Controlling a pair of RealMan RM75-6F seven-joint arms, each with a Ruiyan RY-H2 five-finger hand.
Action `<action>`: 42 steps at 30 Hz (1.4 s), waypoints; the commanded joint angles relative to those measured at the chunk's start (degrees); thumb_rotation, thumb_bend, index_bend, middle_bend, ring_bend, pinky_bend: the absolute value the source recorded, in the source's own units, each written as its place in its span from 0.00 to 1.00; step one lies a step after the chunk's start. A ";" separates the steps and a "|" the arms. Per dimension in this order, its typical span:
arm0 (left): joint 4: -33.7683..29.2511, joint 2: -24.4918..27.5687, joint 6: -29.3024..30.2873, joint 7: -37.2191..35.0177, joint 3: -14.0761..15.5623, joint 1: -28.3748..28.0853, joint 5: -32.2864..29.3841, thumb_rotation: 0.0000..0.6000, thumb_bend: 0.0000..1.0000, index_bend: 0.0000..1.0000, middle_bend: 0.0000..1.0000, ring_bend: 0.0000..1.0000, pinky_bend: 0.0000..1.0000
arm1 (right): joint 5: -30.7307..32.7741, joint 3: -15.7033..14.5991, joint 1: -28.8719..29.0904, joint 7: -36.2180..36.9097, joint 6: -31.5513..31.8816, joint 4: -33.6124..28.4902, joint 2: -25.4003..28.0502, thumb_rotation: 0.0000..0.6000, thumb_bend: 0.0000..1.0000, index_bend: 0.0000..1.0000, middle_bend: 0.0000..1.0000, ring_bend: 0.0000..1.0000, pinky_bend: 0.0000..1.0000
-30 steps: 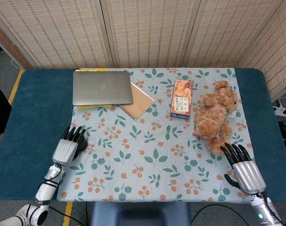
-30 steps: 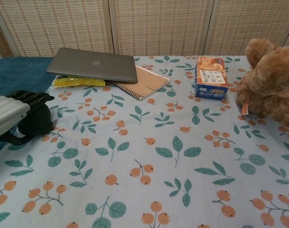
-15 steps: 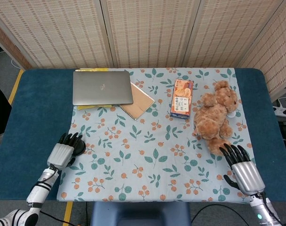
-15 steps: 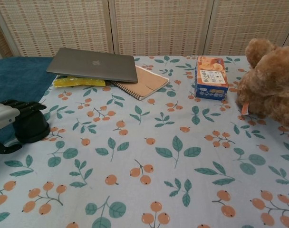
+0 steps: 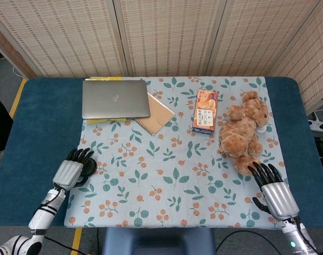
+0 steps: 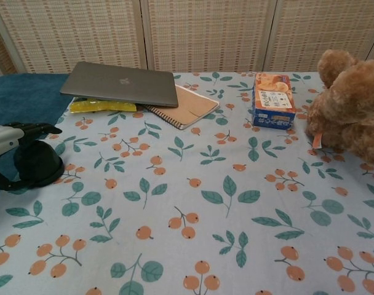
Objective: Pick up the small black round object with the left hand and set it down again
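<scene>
The small black round object [image 5: 89, 168] sits on the flowered cloth near its left edge; in the chest view the object [image 6: 39, 163] stands flat on the cloth. My left hand [image 5: 71, 171] is just to its left, fingers stretched over its top with a small gap and the thumb low beside it. Only the fingers and part of the left hand [image 6: 10, 136] show at the chest view's left edge. It holds nothing. My right hand [image 5: 273, 190] rests open at the front right, fingers spread, just below the teddy bear's foot.
A closed laptop [image 5: 115, 99] lies at the back left on a yellow item, with a brown notebook [image 5: 156, 113] beside it. A biscuit box [image 5: 205, 111] stands mid-back and a brown teddy bear [image 5: 243, 133] lies at the right. The cloth [image 5: 167, 180] covers a blue table [image 5: 34, 122].
My left hand has risen a little and shifted slightly beside the black object, fingers now raised off it. The object stays on the cloth. The right hand has barely shifted.
</scene>
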 commanded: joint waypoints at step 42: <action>1.92 0.24 2.02 -0.16 0.05 -1.69 -1.22 1.00 0.66 0.53 0.56 0.48 0.15 | -0.07 -0.33 0.23 0.06 -0.82 -0.26 0.22 1.00 0.18 0.00 0.00 0.00 0.00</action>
